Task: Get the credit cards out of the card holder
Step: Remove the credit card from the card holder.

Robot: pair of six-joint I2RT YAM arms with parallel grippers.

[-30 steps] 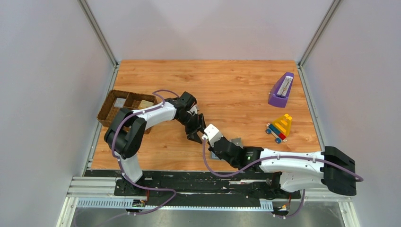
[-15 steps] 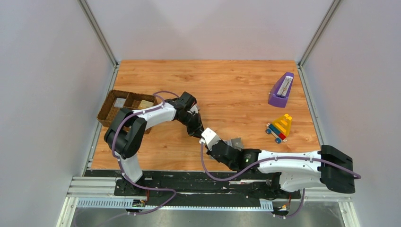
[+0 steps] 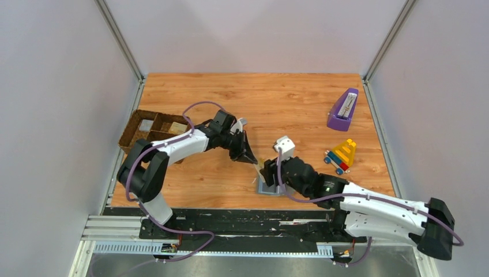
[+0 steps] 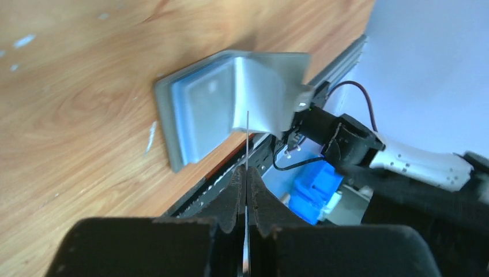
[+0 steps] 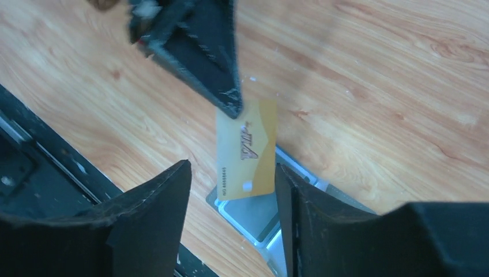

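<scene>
The gold credit card point(image 5: 247, 151) hangs in the air just above the card holder point(image 5: 262, 222), gripped at its upper corner by the left pincer point(image 4: 246, 176). That pincer is pressed together on the card, and its two fingers meet with only the thin edge of the card between them. The right pincer point(image 5: 232, 167) is spread, with one finger on either side of the card and a gap between each and the card's long edges. It holds nothing.

The card holder lies open on the table point(image 3: 288, 104) near the front edge, between the two arms and under the right pincer. Its pale blue-grey inside faces up.

The right wrist view shows the card face-on, with printed lettering down its length and its lower end overlapping the holder beneath. The left wrist view shows the same card only as a fine line rising from the fingertips. It also shows that one half of the holder lies flat on the wood while the other half stands lifted at an angle. From the top view the card is a small yellowish sliver between the two pincers, and most of the holder is hidden by the right arm.

Only the top view takes in the rest of the table. A brown woven tray point(image 3: 151, 130) sits at the left edge. A purple wedge-shaped object point(image 3: 343, 109) and a toy of coloured blocks point(image 3: 341, 156) sit well apart on the right.
</scene>
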